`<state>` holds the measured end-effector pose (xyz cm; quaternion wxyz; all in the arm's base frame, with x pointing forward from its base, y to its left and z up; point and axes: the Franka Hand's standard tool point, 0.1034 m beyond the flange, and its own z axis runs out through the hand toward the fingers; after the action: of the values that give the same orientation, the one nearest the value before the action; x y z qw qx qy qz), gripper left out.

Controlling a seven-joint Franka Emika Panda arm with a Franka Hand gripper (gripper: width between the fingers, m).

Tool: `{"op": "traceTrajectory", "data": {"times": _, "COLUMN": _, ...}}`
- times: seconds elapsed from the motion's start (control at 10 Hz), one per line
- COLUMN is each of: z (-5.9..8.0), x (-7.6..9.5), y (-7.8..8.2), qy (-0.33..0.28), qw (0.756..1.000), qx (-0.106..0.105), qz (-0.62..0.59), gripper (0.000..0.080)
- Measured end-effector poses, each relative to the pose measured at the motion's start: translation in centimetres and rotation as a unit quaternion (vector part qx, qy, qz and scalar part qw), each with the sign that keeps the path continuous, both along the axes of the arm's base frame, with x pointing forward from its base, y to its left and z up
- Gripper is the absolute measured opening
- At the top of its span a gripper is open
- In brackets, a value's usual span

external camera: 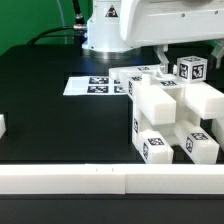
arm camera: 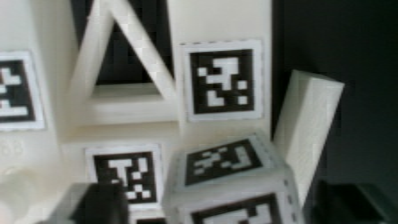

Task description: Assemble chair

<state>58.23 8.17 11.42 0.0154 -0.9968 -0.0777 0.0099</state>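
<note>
Chair parts [external camera: 170, 115]: white tagged blocks clustered on the black table [external camera: 50, 120], toward the exterior view's right, close to the white rail [external camera: 100, 180] along the near edge.
Gripper [arm camera: 228, 208]: lowered over the far side of the cluster; its fingers [arm camera: 103, 205] stand wide apart.
Part between fingers: a tagged block [arm camera: 231, 175], visible in the wrist view.
Grip: the fingers are still open around the block, not yet grasping it.
Marker board [external camera: 95, 86]: flat on the table, just left of the cluster.

Arm [external camera: 150, 25] cut off by top edge. Gripper [external camera: 160, 66] tips visible on either side of a tagged block. Tags [arm camera: 222, 85] clear in wrist view.
</note>
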Motion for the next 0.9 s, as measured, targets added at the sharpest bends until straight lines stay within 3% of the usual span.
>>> {"op": "traceTrajectory", "data": {"times": 0.1, "z": -0.02, "x": -0.02, "y": 0.03, "qy": 0.001, "qw": 1.000, "qx": 0.000, "qz": -0.010, "gripper": 0.0392}}
{"op": "traceTrajectory", "data": {"times": 0.2, "z": -0.02, "x": -0.02, "y": 0.02, "qy": 0.001, "qw": 1.000, "qx": 0.000, "qz": -0.010, "gripper": 0.0392}}
{"op": "traceTrajectory", "data": {"times": 0.3, "z": -0.02, "x": -0.03, "y": 0.00, "qy": 0.001, "qw": 1.000, "qx": 0.000, "qz": -0.012, "gripper": 0.0285}}
{"op": "traceTrajectory", "data": {"times": 0.5, "z": -0.04, "x": -0.04, "y": -0.03, "qy": 0.001, "qw": 1.000, "qx": 0.000, "qz": -0.030, "gripper": 0.0285}}
{"op": "traceTrajectory", "data": {"times": 0.9, "z": -0.10, "x": -0.01, "y": -0.13, "qy": 0.008, "qw": 0.976, "qx": 0.010, "qz": -0.217, "gripper": 0.0285}}
